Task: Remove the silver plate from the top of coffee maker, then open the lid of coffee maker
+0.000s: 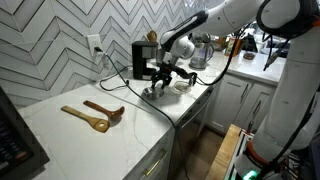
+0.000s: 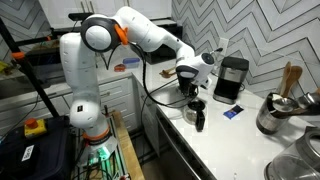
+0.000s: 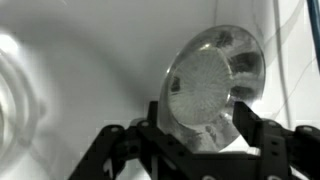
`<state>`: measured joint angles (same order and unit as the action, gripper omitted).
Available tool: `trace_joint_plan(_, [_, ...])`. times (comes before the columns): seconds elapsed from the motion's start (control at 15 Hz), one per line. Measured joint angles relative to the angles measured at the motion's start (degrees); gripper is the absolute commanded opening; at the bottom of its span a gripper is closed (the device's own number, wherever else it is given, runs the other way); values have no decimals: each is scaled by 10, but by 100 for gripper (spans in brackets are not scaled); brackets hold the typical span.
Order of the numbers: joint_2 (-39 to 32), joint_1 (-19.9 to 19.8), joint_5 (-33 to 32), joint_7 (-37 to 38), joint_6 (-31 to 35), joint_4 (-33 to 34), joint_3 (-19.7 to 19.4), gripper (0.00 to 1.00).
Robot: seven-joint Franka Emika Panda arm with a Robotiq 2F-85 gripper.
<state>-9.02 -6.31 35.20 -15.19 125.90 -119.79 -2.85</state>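
The white countertop (image 1: 60, 135) bears two wooden spoons (image 1: 95, 115) mid-surface, the coffee maker (image 1: 145, 58) at the back edge, and, in an exterior view, a glass carafe (image 2: 196, 112) near the front edge and a silver pot (image 2: 272, 115) farther along it

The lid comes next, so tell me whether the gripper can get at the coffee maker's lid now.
Probably not yet: the gripper is open around the silver plate, down beside the coffee maker. The lid looks bare, so once the gripper is clear of the plate the way seems free.
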Motion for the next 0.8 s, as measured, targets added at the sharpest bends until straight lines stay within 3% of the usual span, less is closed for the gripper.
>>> trace_joint_plan(0.53, [35,16,-85,62,-22,58,6,100])
trace_joint_plan(0.8, [36,17,-88,67,-24,63,7,100])
